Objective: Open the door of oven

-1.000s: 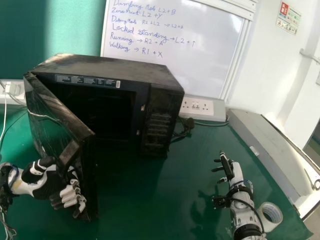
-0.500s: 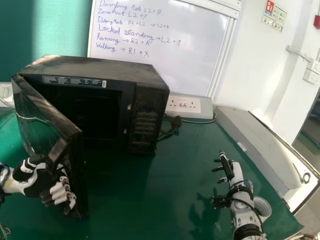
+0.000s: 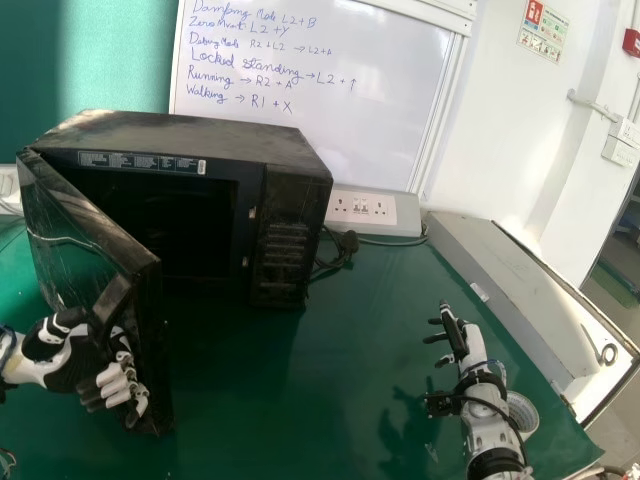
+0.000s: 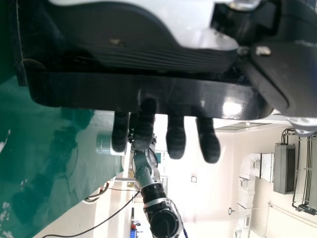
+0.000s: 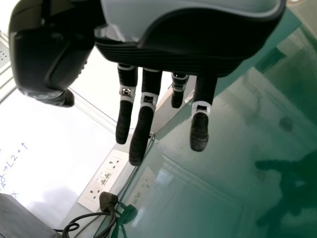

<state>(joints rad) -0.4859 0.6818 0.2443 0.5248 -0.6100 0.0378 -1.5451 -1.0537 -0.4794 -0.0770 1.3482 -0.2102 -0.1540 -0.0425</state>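
The black microwave oven (image 3: 220, 144) is sitting on the green bench (image 3: 310, 400), its glossy, flat door (image 3: 85, 225) standing ajar. The left robot hand (image 3: 72, 368) is holding the free edge (image 3: 158, 325) in curled fingers and should be following the hinge's arc; the right robot hand (image 3: 473, 345) is hovering empty, fingers extended.

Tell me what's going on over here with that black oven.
A robot has its left hand at the free side of the oven door, fingers curled round it. The door stands wide open, with the dark inside of the oven in view. The right hand is away from the oven, over the green table, with its fingers extended and holding nothing.
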